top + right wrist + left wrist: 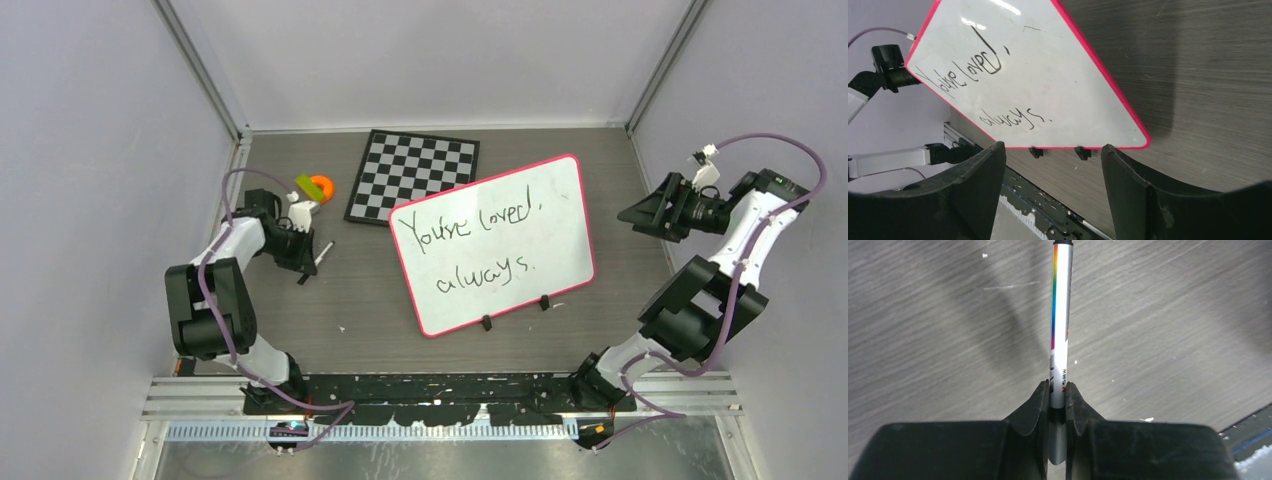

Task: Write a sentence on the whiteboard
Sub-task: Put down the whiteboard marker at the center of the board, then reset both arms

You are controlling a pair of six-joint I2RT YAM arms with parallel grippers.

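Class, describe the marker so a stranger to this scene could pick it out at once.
Start at the pink-framed whiteboard and look left to the left gripper. Pinched in it is the marker: a slim silver barrel with a rainbow stripe, unlike the orange-and-green object nearby.

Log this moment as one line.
left pincer: shut on marker | right pincer: open, empty | whiteboard: standing on table | sentence: two lines written

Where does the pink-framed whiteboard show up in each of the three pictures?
Top external: the whiteboard stands right of centre, tilted.
Left wrist: not in it; only the marker shows.
Right wrist: the whiteboard fills the upper left.
Shared landmark: the two black clips on its edge.
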